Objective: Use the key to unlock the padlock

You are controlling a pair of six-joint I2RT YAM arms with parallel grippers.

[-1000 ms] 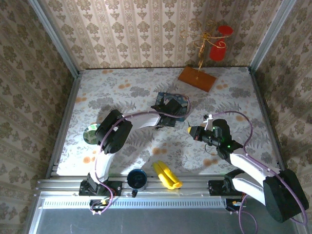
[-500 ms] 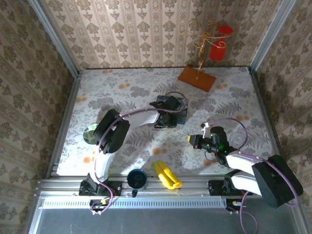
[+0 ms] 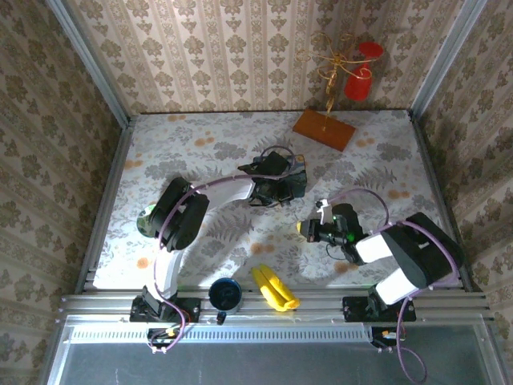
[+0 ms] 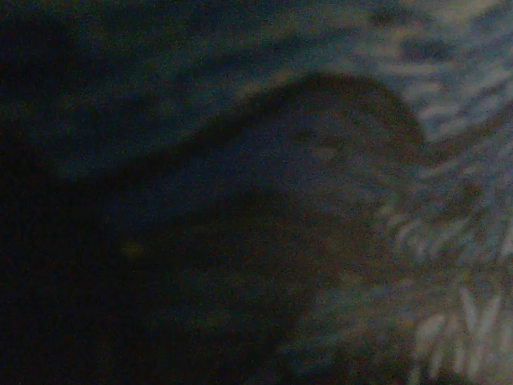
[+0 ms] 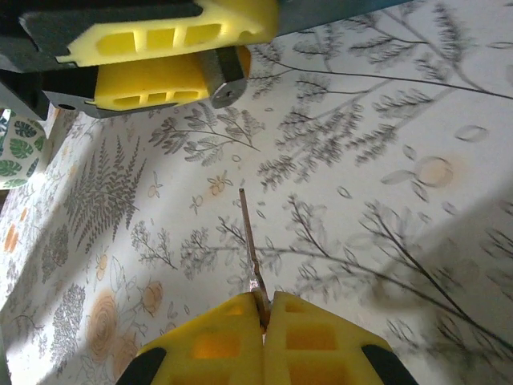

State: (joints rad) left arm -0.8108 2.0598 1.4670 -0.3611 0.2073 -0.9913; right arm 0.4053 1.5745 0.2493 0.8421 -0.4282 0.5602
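Low over the flowered table, my right gripper (image 3: 304, 228) (image 5: 263, 309) is shut on the key (image 5: 247, 233), whose thin metal blade sticks straight out past the yellow pads. Ahead of the blade and a little to the side hang my left gripper's (image 3: 276, 192) (image 5: 232, 60) yellow fingers (image 5: 160, 80). They are closed on a small silver metal piece that looks like the padlock (image 5: 227, 82). The key tip stands clear of it with a gap between. The left wrist view is dark and blurred.
The blue painting-printed box (image 3: 293, 171) lies right behind the left gripper. A wooden base with a wire stand and red cups (image 3: 323, 128) stands at the back. Bananas (image 3: 275, 289) and a dark blue cup (image 3: 226, 294) sit at the near edge, and a green disc (image 3: 148, 218) lies left.
My right gripper has dropped lower and slid left with the key, toward the left gripper. The left gripper has shifted slightly toward the back, by the blue box.
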